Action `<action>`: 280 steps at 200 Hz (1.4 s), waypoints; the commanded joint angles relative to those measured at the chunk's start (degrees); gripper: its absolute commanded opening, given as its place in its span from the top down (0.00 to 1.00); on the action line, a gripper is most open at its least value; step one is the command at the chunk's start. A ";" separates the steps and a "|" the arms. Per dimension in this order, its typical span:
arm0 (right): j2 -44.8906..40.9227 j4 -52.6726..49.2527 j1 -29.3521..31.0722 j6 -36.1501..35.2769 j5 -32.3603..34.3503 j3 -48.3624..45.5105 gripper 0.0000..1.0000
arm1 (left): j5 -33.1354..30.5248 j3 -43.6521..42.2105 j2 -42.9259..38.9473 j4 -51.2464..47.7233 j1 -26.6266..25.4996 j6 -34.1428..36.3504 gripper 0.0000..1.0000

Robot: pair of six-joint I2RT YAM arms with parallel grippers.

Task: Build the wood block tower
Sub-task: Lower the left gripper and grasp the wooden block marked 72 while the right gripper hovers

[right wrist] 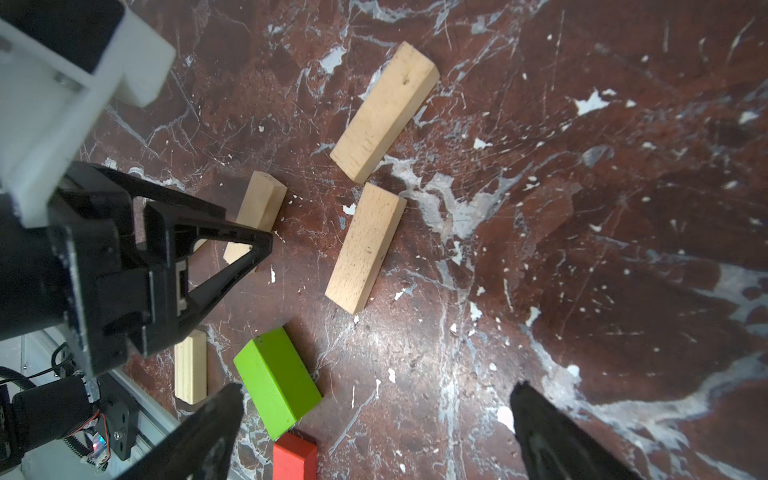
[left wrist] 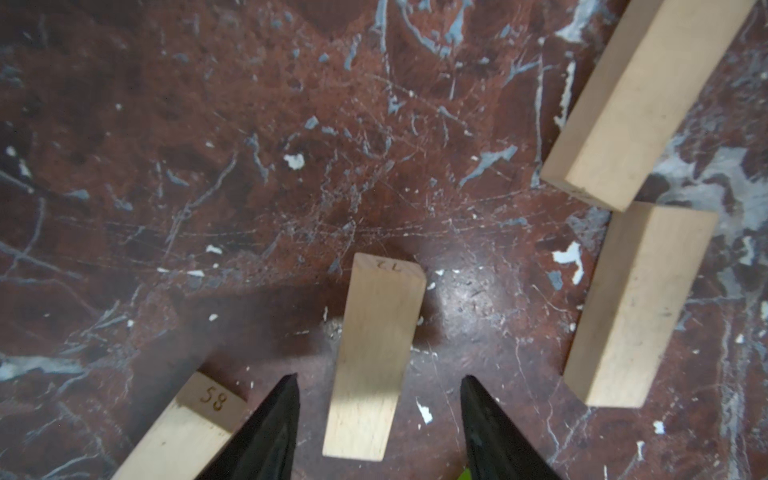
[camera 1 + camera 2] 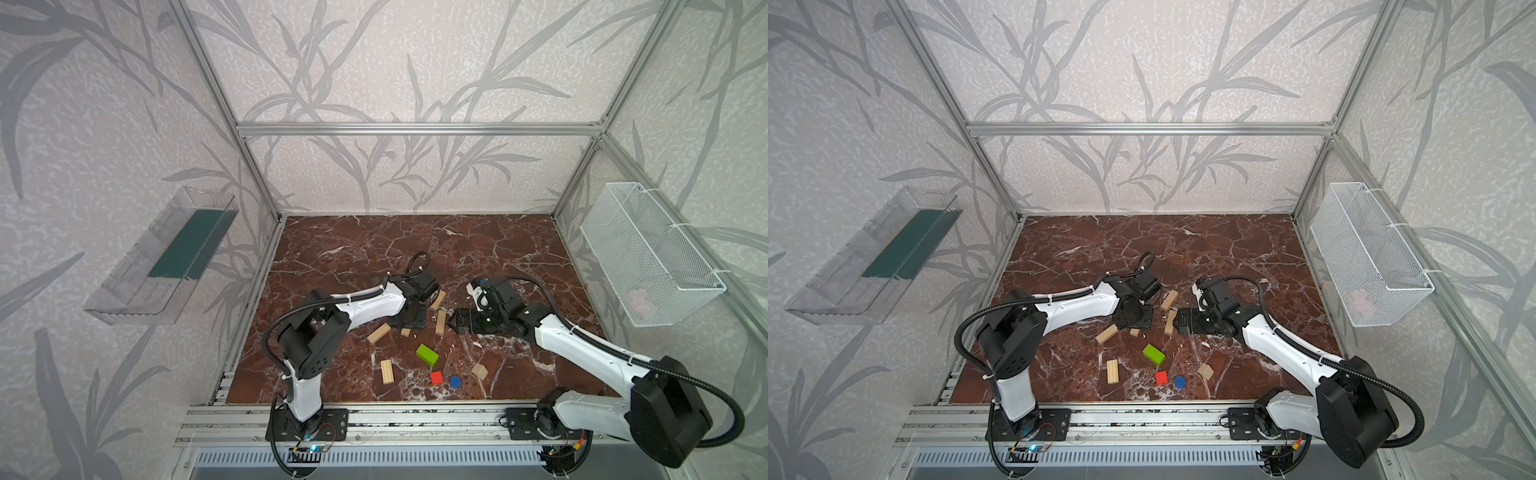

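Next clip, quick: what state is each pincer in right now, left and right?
Left pincer: open, jaws either side of a small wood plank, not touching it.
Right pincer: open, holding nothing.

"58" on a plank end [image 2: 214, 399], unclear two-digit mark on middle plank [image 2: 376, 357]

wood planks [image 3: 378, 333] scattered flat | green brick [image 3: 427, 354], red cube [image 3: 436, 377], blue disc [image 3: 455, 381] unstacked
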 commanded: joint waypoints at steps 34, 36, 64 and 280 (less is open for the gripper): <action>-0.91 0.08 -0.10 -1.02 0.06 1.59 0.01 | -3.79 3.40 3.71 -4.20 -0.23 -1.29 0.48; -0.93 0.01 -0.08 -1.09 0.09 1.58 0.01 | -3.77 3.45 3.86 -4.29 -0.23 -1.30 0.48; -1.28 -0.10 -0.11 -1.26 0.50 1.38 0.01 | -4.10 3.88 5.03 -4.46 -0.15 -2.05 0.53; 1.09 1.32 -0.12 -0.49 0.63 2.51 0.01 | -1.22 14.14 12.71 -2.12 9.79 6.11 0.82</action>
